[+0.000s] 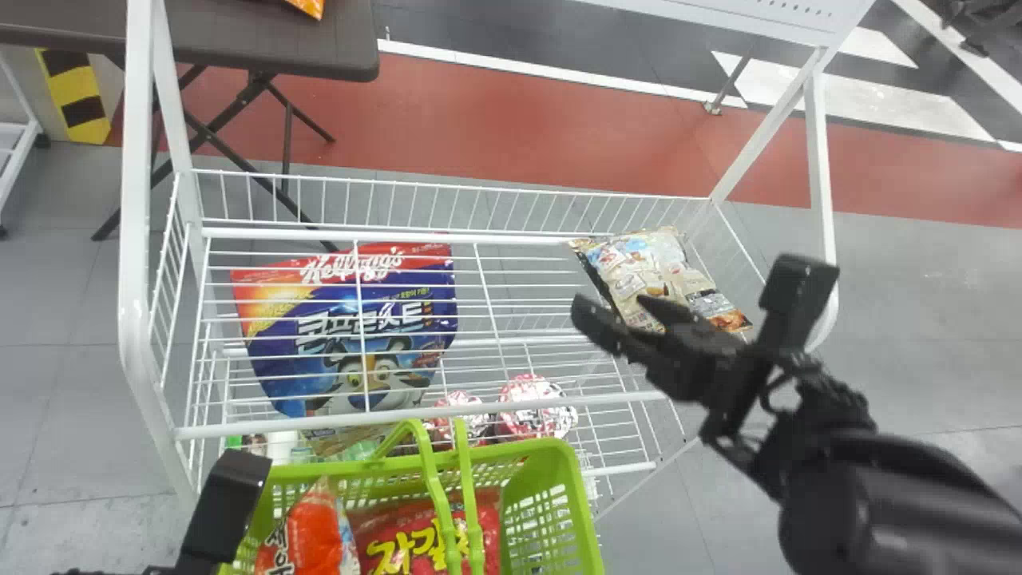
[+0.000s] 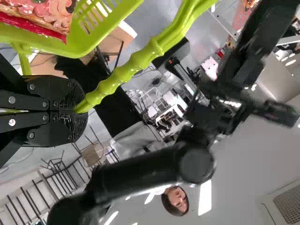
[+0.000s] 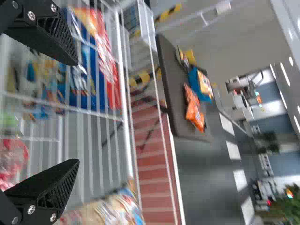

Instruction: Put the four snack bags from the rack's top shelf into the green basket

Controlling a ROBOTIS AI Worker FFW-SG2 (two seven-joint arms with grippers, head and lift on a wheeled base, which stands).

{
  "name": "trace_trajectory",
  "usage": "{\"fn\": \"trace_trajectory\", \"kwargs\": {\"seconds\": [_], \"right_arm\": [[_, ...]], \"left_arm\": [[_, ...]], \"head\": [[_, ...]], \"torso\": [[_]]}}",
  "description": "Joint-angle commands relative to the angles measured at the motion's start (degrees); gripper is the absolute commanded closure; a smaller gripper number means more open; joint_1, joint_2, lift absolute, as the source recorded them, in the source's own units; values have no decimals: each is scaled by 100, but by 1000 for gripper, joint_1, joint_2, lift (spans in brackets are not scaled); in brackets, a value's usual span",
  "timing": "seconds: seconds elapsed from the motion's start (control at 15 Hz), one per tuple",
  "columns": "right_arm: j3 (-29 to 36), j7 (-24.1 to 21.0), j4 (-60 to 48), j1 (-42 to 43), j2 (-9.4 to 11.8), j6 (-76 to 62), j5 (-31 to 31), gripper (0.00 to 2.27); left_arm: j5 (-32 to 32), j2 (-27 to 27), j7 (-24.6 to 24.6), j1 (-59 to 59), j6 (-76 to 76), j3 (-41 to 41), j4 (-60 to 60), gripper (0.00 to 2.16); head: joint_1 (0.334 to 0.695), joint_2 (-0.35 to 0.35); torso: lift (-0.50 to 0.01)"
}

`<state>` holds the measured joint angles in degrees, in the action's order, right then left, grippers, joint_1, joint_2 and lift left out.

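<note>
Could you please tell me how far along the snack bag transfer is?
Partly done: an orange-red bag and a red bag are in the green basket. In hand, the left tool grips the basket's handle; the right tool is open and empty. Left to move is the beige snack bag on the top shelf. I cannot tell where the fourth bag is.

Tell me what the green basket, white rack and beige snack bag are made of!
The green basket looks like smooth molded plastic: shiny, with slotted walls. The white rack is probably painted or coated metal, judging by its thin, straight wires. The beige snack bag seems plastic film, maybe foil-lined, with crinkled edges.
</note>
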<state>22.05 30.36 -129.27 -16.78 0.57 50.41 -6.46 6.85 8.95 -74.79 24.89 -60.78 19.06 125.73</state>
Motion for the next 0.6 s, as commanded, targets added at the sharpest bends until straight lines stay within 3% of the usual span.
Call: {"fn": "trace_trajectory", "kwargs": {"seconds": [0.0, 0.27, 0.53], "right_arm": [[-69, -47, 561, 913, 13, 299, 690, 70], [-78, -47, 1413, 2179, 136, 1635, 1718, 70], [-148, -329, 2037, 2460, 303, 1776, 2096, 76]], "left_arm": [[0, 1, -9, -2, 0, -16, -5, 1666], [27, 19, -62, -63, -18, -51, -31, 1666], [44, 36, -88, -63, 0, -87, -40, 1666]], "head": [[695, -350], [695, -350], [695, -350]], "torso": [[0], [0], [0]]}}
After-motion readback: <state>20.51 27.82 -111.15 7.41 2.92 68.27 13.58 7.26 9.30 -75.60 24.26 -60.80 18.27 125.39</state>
